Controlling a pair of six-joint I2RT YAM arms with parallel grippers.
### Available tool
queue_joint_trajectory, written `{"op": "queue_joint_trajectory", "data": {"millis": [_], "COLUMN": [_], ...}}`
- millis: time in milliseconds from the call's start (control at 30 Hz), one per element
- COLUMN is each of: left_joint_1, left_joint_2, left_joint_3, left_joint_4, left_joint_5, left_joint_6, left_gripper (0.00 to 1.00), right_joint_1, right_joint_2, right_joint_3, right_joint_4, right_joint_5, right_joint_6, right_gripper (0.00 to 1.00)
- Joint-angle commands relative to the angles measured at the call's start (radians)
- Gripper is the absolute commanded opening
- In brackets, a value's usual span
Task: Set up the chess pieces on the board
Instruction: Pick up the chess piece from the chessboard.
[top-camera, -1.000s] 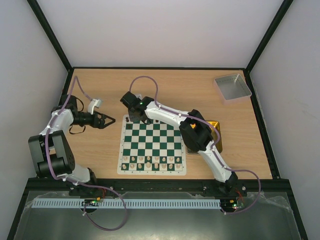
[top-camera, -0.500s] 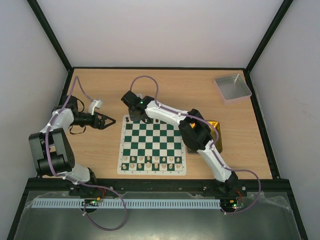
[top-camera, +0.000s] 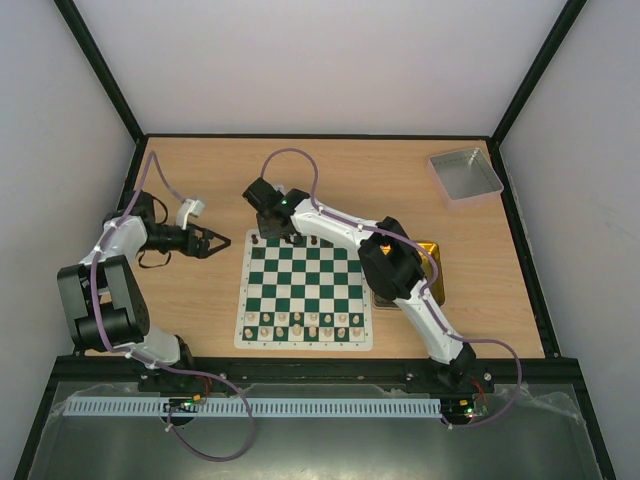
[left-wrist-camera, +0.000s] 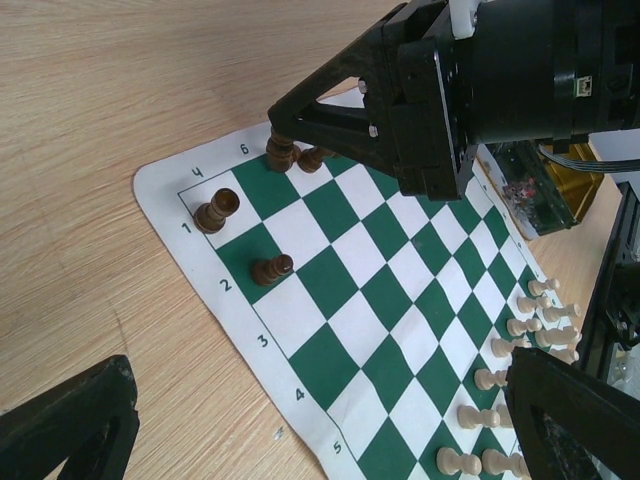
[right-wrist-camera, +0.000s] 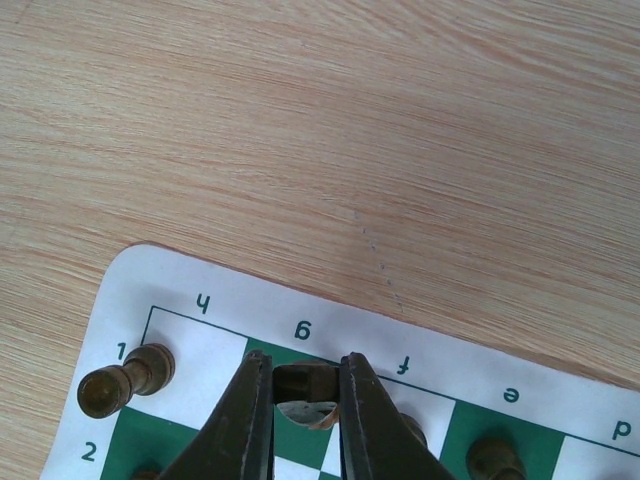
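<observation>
**Counter** (top-camera: 350, 175): light tan wood with a fine streaked grain.

**Board** (top-camera: 305, 290): chequer of dark green and white squares inside a white border. The letters and numerals along the edge are dark.

**Chess pieces** (left-wrist-camera: 271, 269): dark brown with a slight sheen.

**Opposing pieces** (top-camera: 305, 322): pale cream.

**Tin** (top-camera: 428, 248): gold.

**Tray** (top-camera: 465, 175): plain grey with a dull metallic look.

**Left arm** (top-camera: 120, 240) and **right arm** (top-camera: 330, 228): white shells with black joints.

**Cables** (top-camera: 290, 155): mauve.

**Left pincer** (top-camera: 208, 243): black throughout.

**Right pincer** (right-wrist-camera: 303, 370): black. In the right wrist view its fingers look dark olive.

**Enclosure walls** (top-camera: 320, 60): plain off-white.

**Frame bars** (top-camera: 100, 70): black.
</observation>
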Motion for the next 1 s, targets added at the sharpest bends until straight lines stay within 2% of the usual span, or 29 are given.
{"op": "queue_joint_trajectory", "data": {"millis": [0,433,700,867,900,967], "left_joint_1": [0.010,0.012,0.012,0.010,0.010,0.011], "left_joint_2": [-0.004,-0.018,0.066,0.184,0.219,0.300], "left_joint_3": [0.019,0.009,0.049,0.153,0.176,0.227], "left_joint_4": [-0.018,-0.010,-0.043,-0.270,-0.339,-0.514], "left_joint_5": [0.033,0.027,0.063,0.158,0.180,0.237], "left_joint_6": [0.026,0.017,0.036,0.225,0.292,0.488], "left_gripper": [0.99,0.99,0.99,0.99,0.97,0.86], "right_joint_1": [-0.003,-0.006,-0.007,-0.007,-0.007,-0.007], "right_joint_2": [-0.021,-0.092,-0.151,-0.209,-0.223,-0.251], "right_joint_3": [0.022,0.028,0.030,0.031,0.030,0.028], "right_joint_4": [0.011,0.008,-0.007,0.002,0.009,0.028], "right_joint_5": [0.028,0.078,0.091,0.018,-0.006,-0.065], "right_joint_6": [-0.011,-0.013,-0.010,0.026,0.037,0.064], "right_gripper": [0.02,0.02,0.02,0.02,0.02,0.02]}}
